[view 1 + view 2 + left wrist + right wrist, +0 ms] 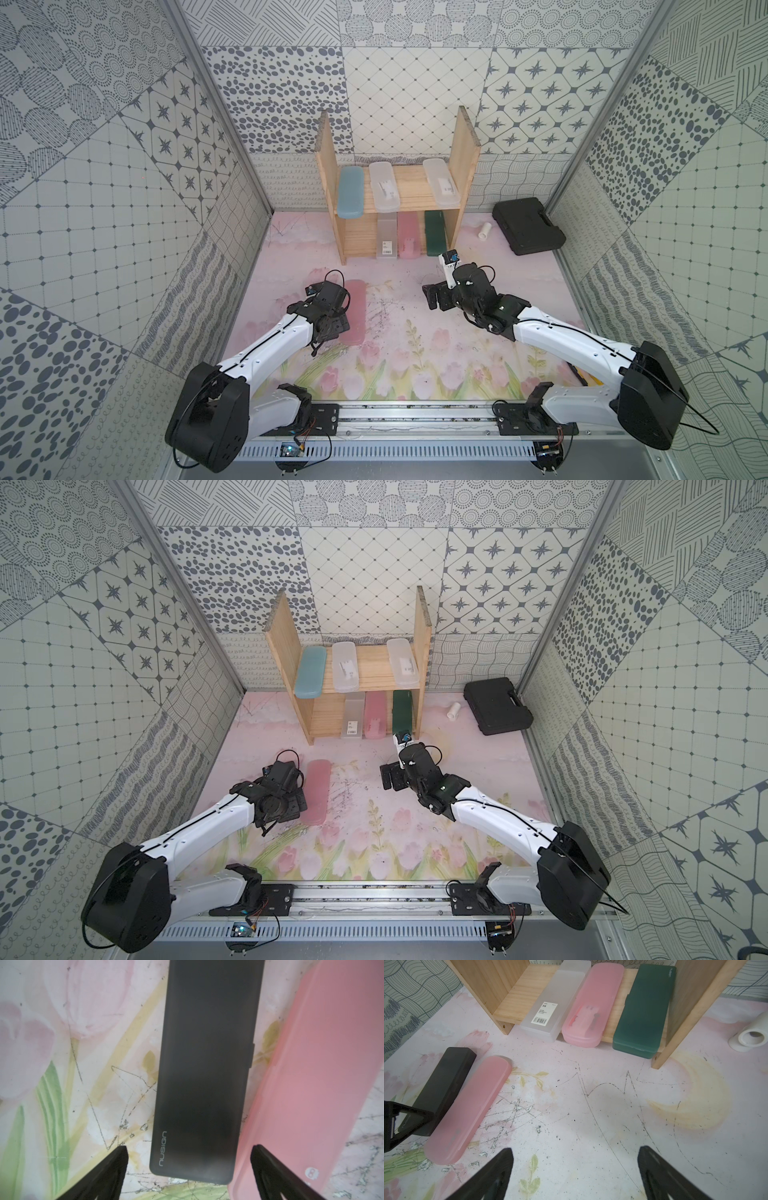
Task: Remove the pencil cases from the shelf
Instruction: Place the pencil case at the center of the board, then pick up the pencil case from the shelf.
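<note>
The pine shelf (465, 158) stands at the back. Its upper board carries a blue pencil case (350, 192) and two frosted clear ones (384, 187) (440, 183). A clear case (550, 1001), a pink one (589, 1007) and a dark green one (645, 1009) lie on the lower board. On the mat, a black case (205, 1074) lies beside a pink case (311, 1074). My left gripper (190, 1147) hovers open over the black case's end, fingers apart from it. Right of them, my right gripper (575, 1149) is open above bare mat, holding nothing.
A big black tool case (528, 226) and a small white cylinder (485, 231) lie right of the shelf. Patterned walls close in the left, right and back. The arms' rail (415, 415) runs along the front edge.
</note>
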You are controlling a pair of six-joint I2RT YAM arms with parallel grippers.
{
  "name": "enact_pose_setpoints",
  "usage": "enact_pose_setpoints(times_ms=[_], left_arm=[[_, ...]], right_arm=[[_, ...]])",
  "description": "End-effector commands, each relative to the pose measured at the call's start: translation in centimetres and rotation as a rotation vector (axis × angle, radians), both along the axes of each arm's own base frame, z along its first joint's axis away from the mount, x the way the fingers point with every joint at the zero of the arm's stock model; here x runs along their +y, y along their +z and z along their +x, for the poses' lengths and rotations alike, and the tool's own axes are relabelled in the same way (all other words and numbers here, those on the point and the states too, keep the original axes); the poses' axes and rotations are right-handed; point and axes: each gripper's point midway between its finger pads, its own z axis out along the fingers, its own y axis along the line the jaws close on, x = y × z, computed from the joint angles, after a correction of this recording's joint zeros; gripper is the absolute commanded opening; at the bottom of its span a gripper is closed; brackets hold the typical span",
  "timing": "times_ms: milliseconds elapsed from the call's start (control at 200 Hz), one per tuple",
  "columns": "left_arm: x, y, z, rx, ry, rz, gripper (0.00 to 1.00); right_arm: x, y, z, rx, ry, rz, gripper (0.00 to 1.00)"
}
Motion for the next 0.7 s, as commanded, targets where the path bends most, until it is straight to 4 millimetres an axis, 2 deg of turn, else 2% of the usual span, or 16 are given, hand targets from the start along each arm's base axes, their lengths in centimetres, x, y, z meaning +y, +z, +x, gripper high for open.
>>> enact_pose_setpoints(times_ms=[0, 110, 185, 295, 405, 555, 695], left_arm=[[1.4, 0.8, -0.7, 0.002, 0.060, 0.048, 0.99], [0.8, 2.6, 0.4, -0.077, 0.025, 0.019, 0.99], [-0.5, 4.3, 1.7, -0.161, -0.034, -0.041, 0.99], [-2.7, 6.4, 3.6, -0.274, -0.140, -0.123, 0.99], [-4.4, 8.1, 5.3, -0.359, -0.243, -0.162, 0.99], [-5.9, 9.1, 6.5, -0.435, -0.336, -0.191, 0.99], [-6.8, 10.1, 6.8, -0.545, -0.395, -0.228, 0.99]], right_arm=[[0.0, 0.7, -0.1, -0.014, -0.003, 0.042, 0.98], [-0.1, 0.8, 0.0, -0.017, -0.010, 0.041, 0.98], [0.5, 0.8, 0.1, -0.005, 0.004, 0.057, 0.98], [2.5, 1.0, 0.3, 0.024, 0.028, 0.081, 0.98], [5.1, 1.5, 0.6, 0.003, 0.044, 0.031, 0.98], [7.3, 4.8, 1.5, -0.039, 0.043, 0.078, 0.98], [7.5, 9.1, 2.5, -0.103, 0.011, 0.103, 0.98]])
